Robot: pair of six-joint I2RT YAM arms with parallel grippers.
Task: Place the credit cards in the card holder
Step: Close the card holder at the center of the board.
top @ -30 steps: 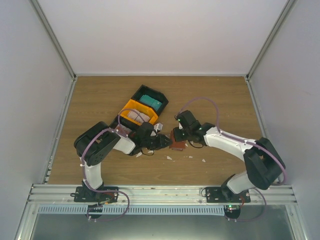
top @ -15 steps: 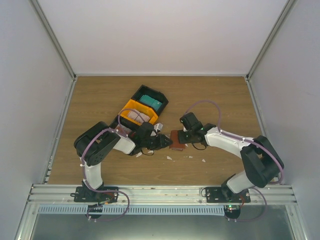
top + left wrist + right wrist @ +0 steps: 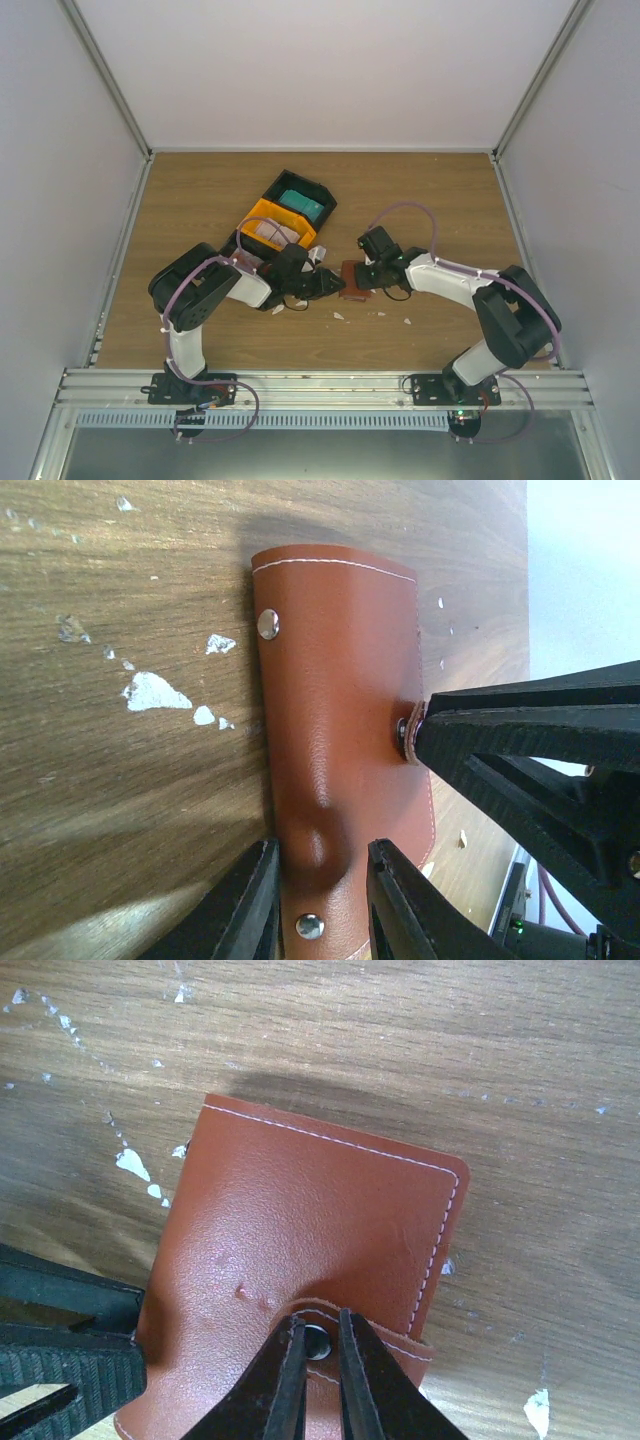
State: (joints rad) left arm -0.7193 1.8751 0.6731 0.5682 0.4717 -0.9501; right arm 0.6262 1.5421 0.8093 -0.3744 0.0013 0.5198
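The right gripper [image 3: 318, 1332] pinches the card holder [image 3: 300, 1220] by its closing tab [image 3: 395, 1341], seemingly at the snap [image 3: 319, 1340], on the wooden table [image 3: 520, 1080].

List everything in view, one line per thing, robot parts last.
card holder: one, reddish-brown, on the table between the grippers
teal card: one seen, teal, in the rear black bin
pale card: at least one, whitish, in the orange bin
black bins: two, black, mid-table, one just behind the orange bin, one in front of it
orange bin: one, orange, by the left arm
scraps: several, white, scattered around the card holder
table: one, brown wood grain
left gripper: one, black, pinching one end of the card holder
right gripper: one, black, pinching the card holder's tab
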